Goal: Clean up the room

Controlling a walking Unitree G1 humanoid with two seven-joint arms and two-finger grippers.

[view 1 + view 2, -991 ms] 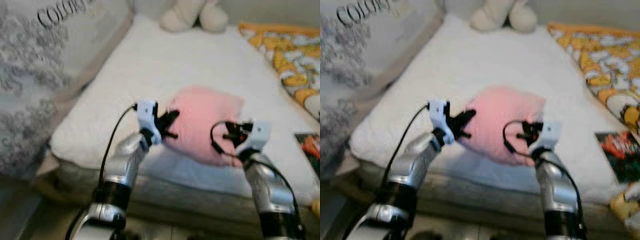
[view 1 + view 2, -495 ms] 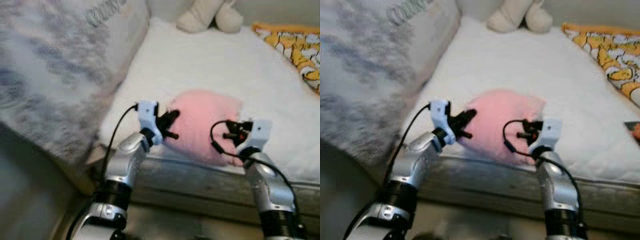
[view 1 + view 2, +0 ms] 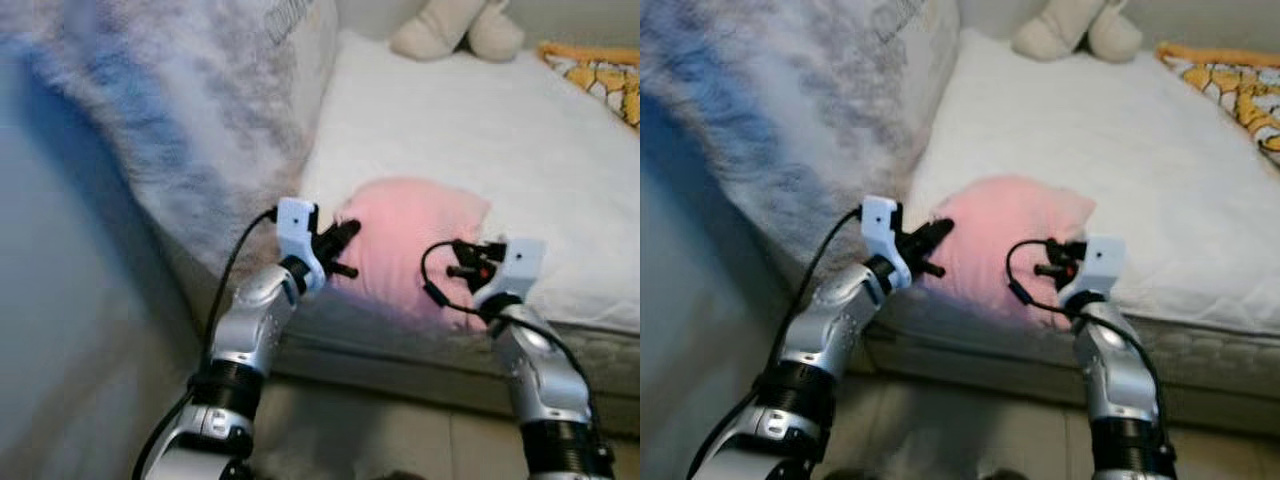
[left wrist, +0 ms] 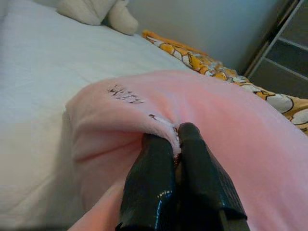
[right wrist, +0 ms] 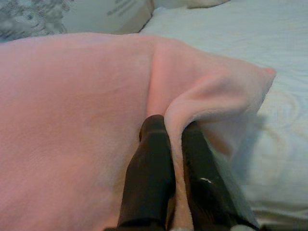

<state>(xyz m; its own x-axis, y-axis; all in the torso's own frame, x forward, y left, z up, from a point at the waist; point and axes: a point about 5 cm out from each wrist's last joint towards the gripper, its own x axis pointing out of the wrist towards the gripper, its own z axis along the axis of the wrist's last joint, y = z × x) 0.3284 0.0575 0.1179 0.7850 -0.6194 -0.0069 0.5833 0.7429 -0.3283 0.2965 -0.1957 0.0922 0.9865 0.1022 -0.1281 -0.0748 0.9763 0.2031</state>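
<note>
The pink pillow point(image 3: 415, 250) is held over the near edge of the bed point(image 3: 520, 150). The left claw point(image 4: 175, 144) and right claw point(image 5: 173, 130) each pinch only a fold of its cover. With such thin holds, one corner may slip free and drop.

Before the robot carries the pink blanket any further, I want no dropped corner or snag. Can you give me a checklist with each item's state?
1. Left gripper pinching pink blanket: ok, fabric is caught between its fingers.
2. Right gripper pinching a fold: ok.
3. Blanket lifted off white mattress: cannot tell.
4. Plush toy away from blanket: ok, at the bed's far end.
5. Left gripper's black cable away from its fingers: ok.
6. Head views sharp: not ok, blurred.
</note>
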